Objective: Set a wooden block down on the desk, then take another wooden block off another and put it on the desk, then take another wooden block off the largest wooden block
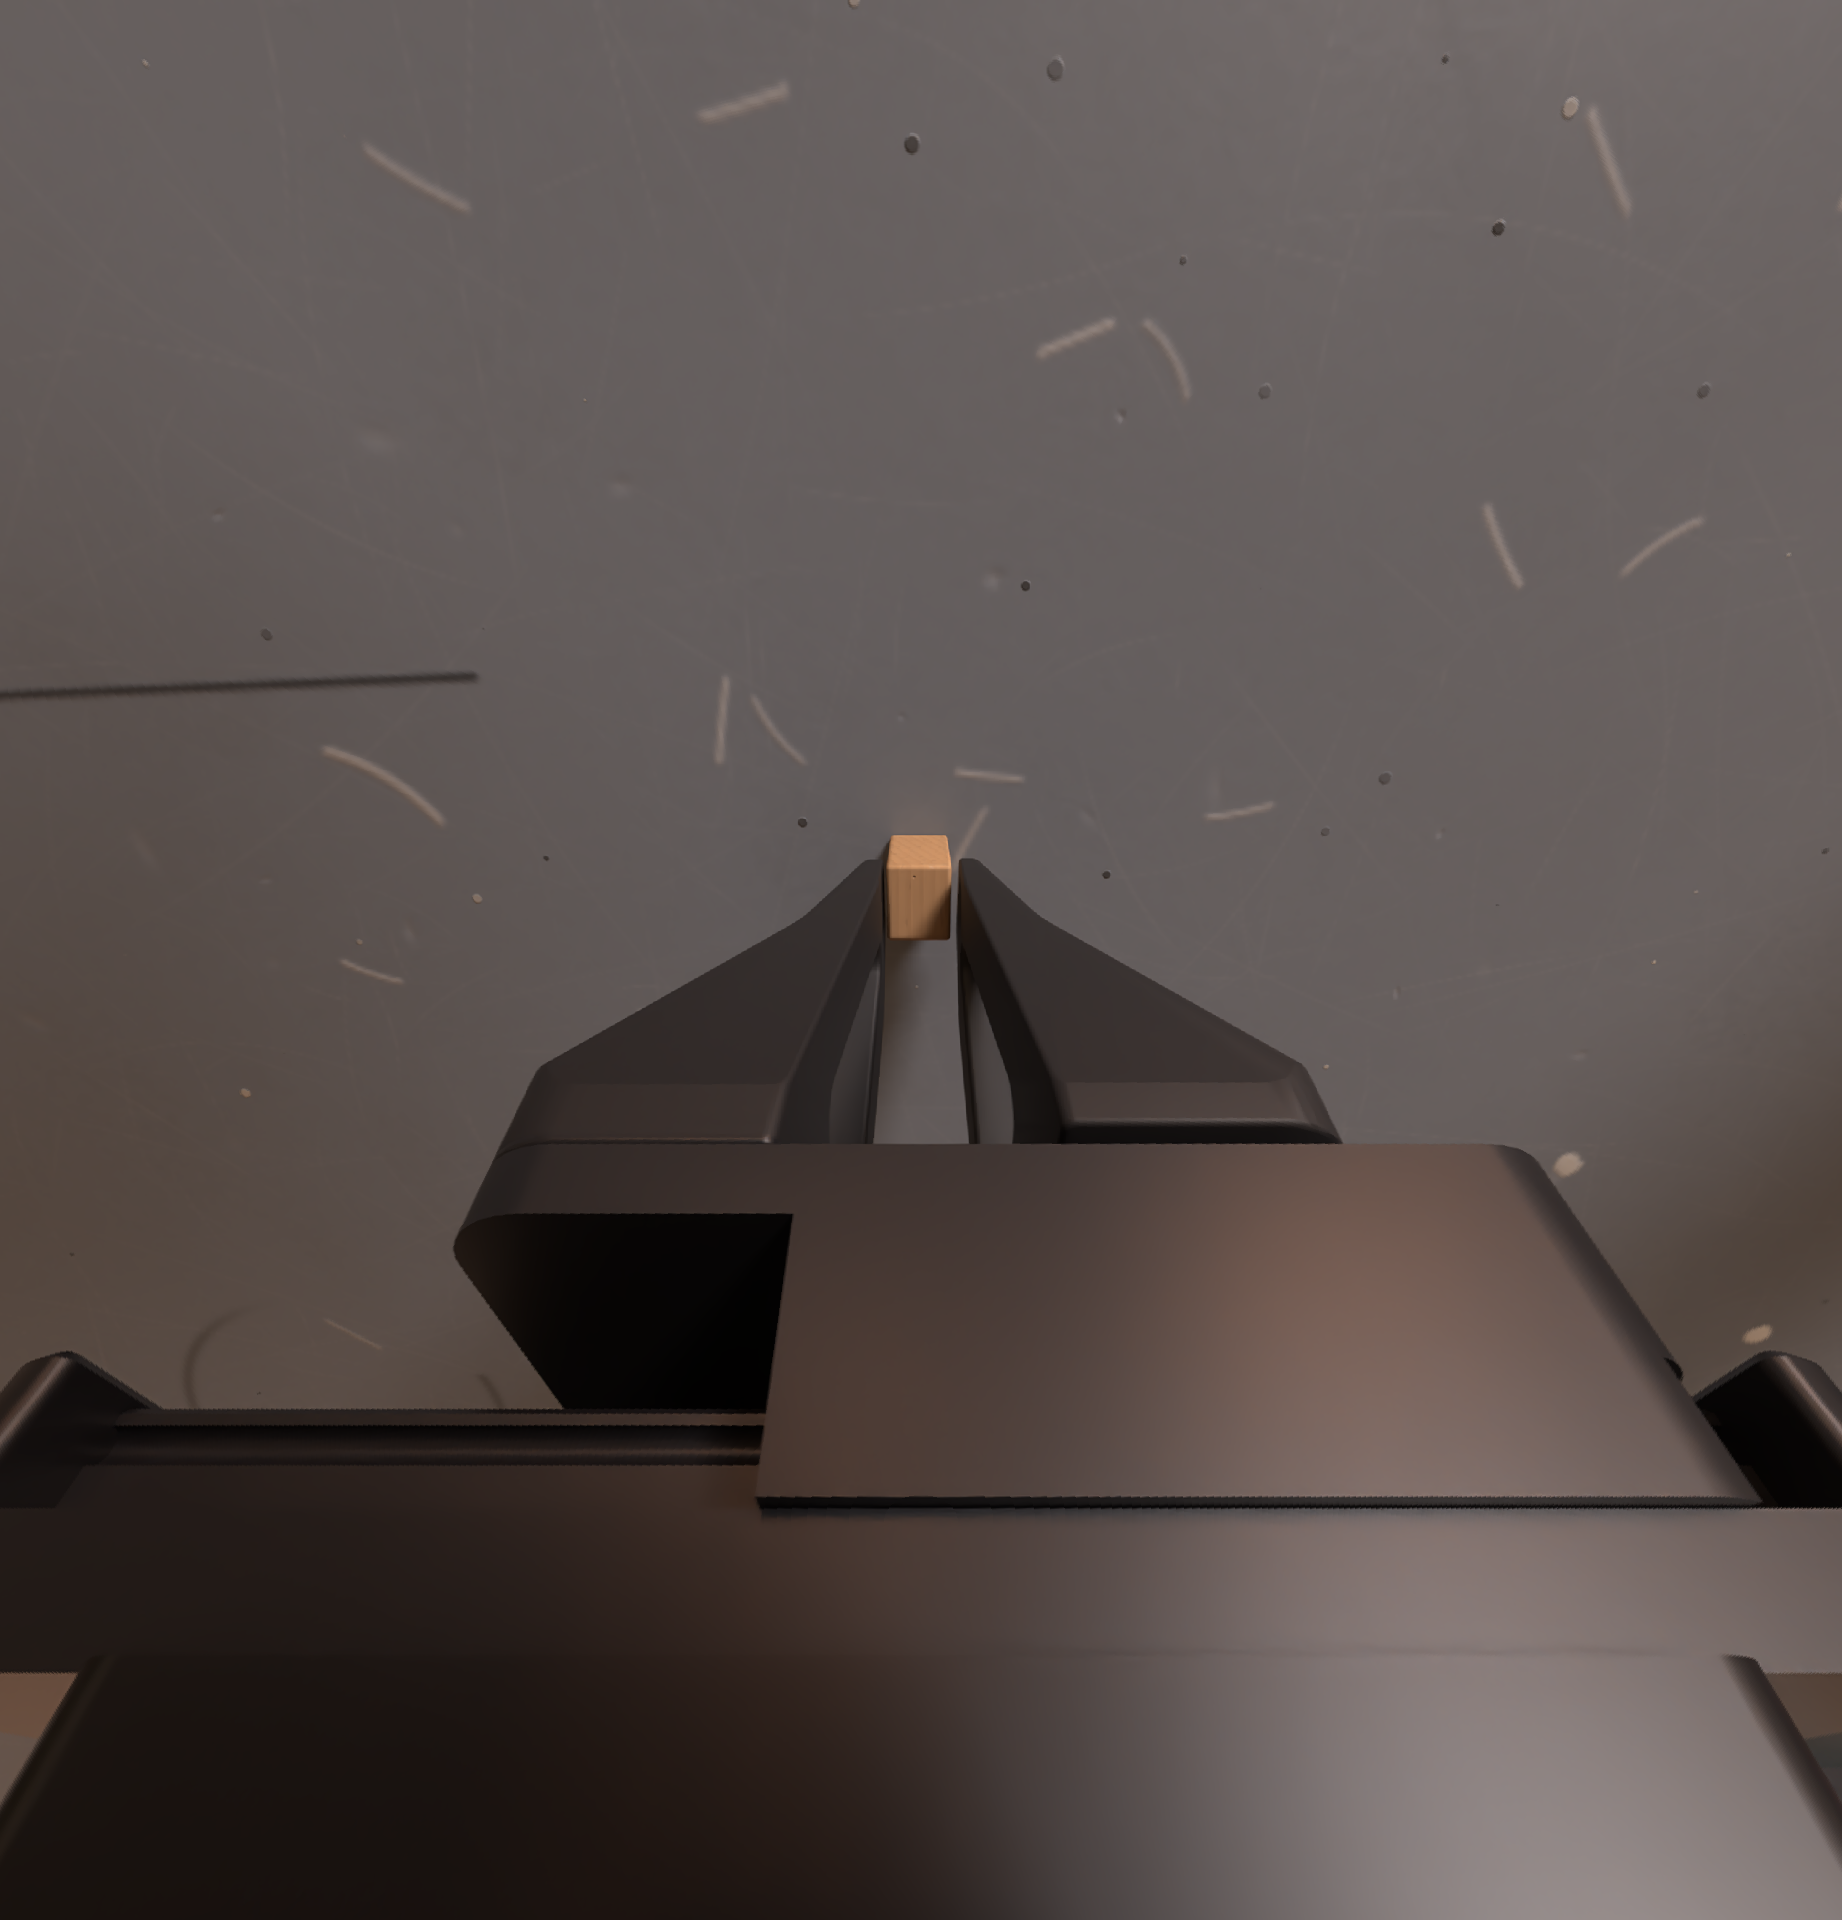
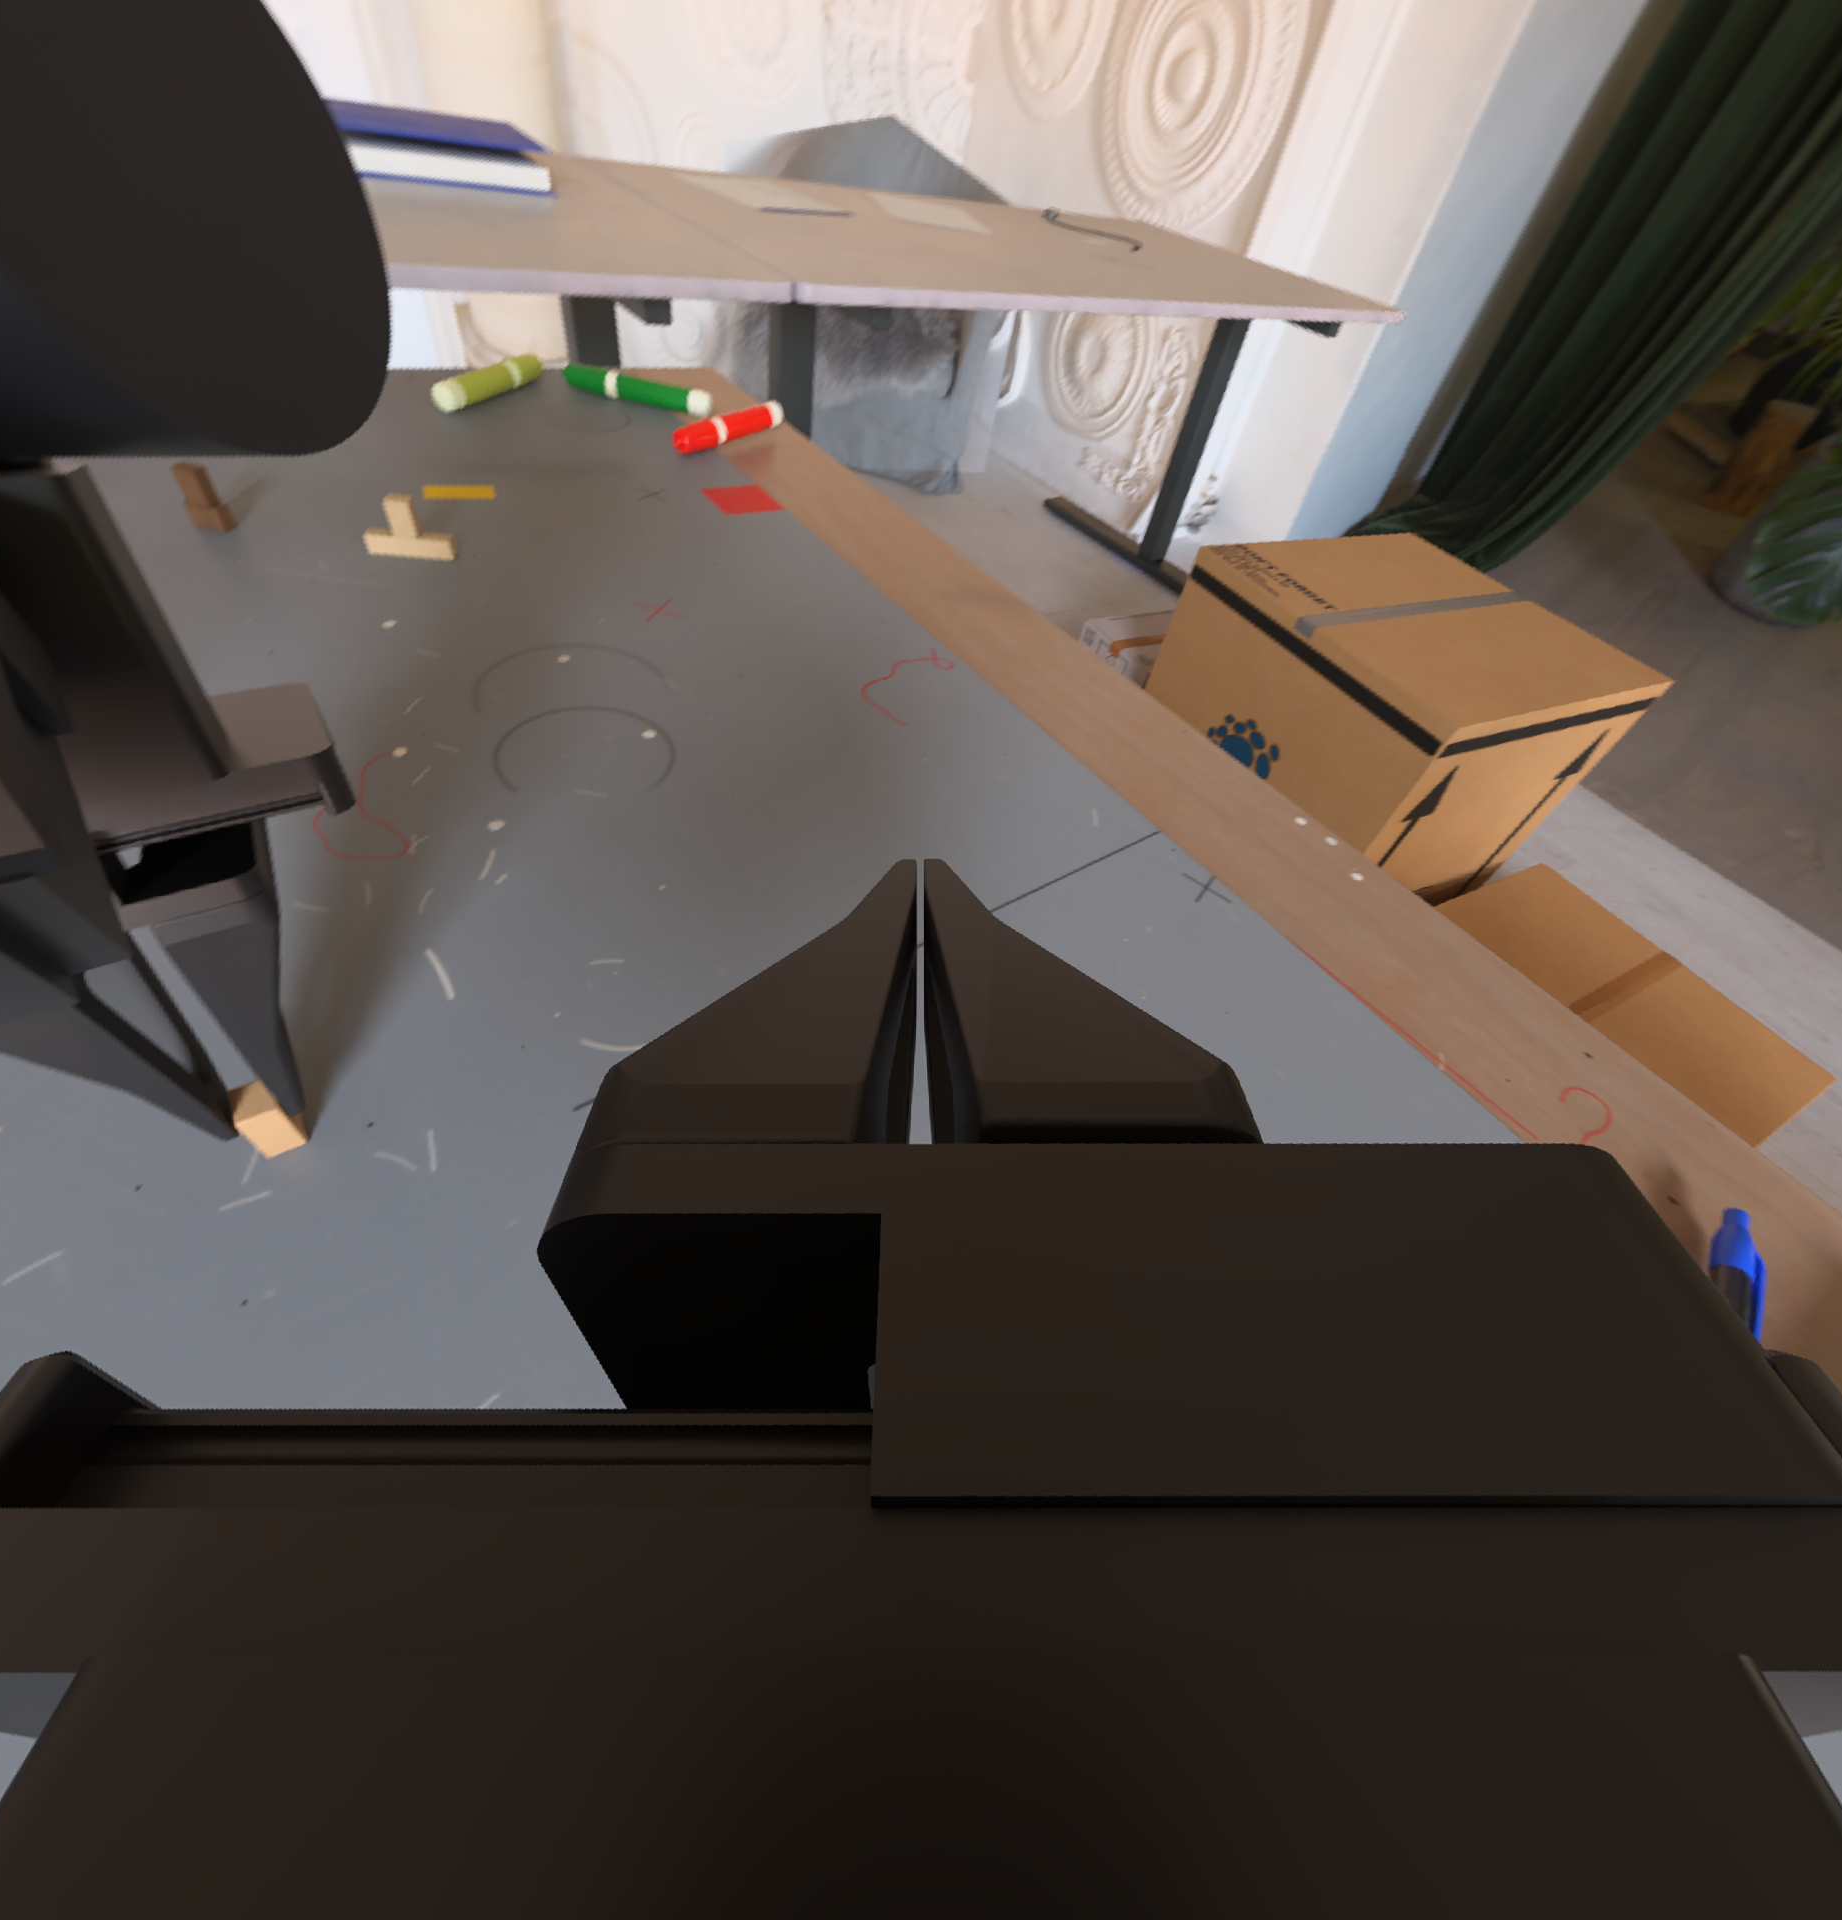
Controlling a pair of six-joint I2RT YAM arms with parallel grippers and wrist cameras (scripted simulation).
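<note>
left wrist view shows the left gripper (image 1: 921,883) pointing down at the scuffed grey desk (image 1: 1312,520), its fingers around a small wooden block (image 1: 917,888), the right one seemingly just clear. step one, the set-down, looks nearly finished; next comes opening and lifting straight. the right gripper (image 2: 919,883) idles, fingers together. far off, a t-shaped block stack (image 2: 408,535), markers (image 2: 636,390) and a cardboard box (image 2: 1416,707).

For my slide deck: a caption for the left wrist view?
Left gripper with a small wooden block between its fingers, low over the scuffed grey desk.
</note>
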